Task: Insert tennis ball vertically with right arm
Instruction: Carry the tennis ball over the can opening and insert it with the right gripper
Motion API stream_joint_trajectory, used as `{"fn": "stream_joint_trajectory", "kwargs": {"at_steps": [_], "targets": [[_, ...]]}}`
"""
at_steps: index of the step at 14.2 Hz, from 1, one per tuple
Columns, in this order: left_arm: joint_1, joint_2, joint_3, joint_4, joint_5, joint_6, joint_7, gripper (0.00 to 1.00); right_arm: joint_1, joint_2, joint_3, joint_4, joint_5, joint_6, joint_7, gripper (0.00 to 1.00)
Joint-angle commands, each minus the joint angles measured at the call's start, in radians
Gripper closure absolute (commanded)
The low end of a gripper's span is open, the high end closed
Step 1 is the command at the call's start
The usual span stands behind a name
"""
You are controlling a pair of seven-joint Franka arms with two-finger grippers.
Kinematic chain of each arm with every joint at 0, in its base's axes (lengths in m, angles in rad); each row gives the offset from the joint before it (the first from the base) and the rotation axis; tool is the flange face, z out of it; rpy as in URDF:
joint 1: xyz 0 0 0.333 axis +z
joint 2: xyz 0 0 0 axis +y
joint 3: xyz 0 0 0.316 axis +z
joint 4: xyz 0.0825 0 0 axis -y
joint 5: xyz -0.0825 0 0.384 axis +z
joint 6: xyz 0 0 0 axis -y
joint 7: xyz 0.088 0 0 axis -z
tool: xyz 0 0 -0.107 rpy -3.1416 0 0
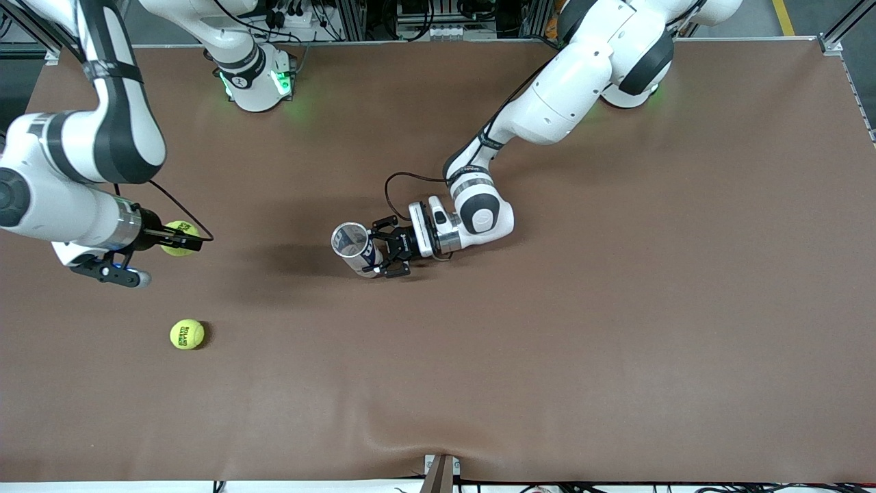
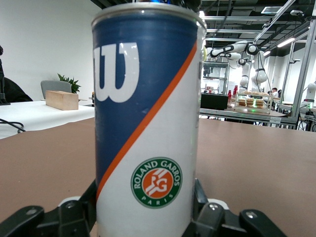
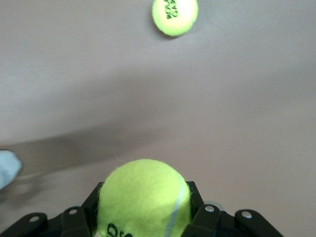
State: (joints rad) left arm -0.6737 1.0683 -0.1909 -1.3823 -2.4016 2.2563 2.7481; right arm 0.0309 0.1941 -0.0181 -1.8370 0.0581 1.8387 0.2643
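Right gripper clenched on tennis ball; left gripper grasping Wilson can. Risk: off-centre lowering, hitting rim, bouncing away.

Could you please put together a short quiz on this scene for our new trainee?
1. True or false: the left gripper holds the ball can upright with its open mouth up.
2. How many tennis balls are in view? A) one B) two C) three
3. What does the right gripper carry?

Key:
1. True. Its fingers clasp the can's base on both sides.
2. B. One is the held tennis ball; the loose tennis ball lies on the table, nearer the front camera.
3. A tennis ball, gripped at the right arm's end of the table, not yet over the can.
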Motion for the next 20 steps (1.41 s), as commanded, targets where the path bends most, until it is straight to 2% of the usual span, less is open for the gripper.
{"fn": "stream_joint_trajectory", "kwargs": {"at_steps": [1, 8, 12, 15, 20], "targets": [[-0.003, 0.032, -0.002, 0.011, -0.037, 0.003, 0.139, 0.27, 0.004, 0.019, 0.0, 0.06, 0.058, -0.036, 0.012, 0.53], [-0.004, 0.032, -0.004, 0.011, -0.042, 0.002, 0.139, 0.27, 0.125, 0.031, 0.001, 0.183, 0.063, -0.067, 0.278, 0.53], [-0.003, 0.032, -0.004, 0.011, -0.042, 0.002, 0.139, 0.27, 0.21, 0.07, 0.001, 0.258, 0.068, -0.067, 0.45, 0.53], [-0.003, 0.032, -0.002, 0.011, -0.041, 0.0, 0.139, 0.27, 0.236, 0.088, 0.001, 0.295, 0.124, -0.067, 0.541, 0.53], [-0.004, 0.035, -0.002, 0.011, -0.041, 0.0, 0.139, 0.27, 0.352, 0.143, 0.0, 0.372, 0.123, -0.067, 0.691, 0.54]]}}
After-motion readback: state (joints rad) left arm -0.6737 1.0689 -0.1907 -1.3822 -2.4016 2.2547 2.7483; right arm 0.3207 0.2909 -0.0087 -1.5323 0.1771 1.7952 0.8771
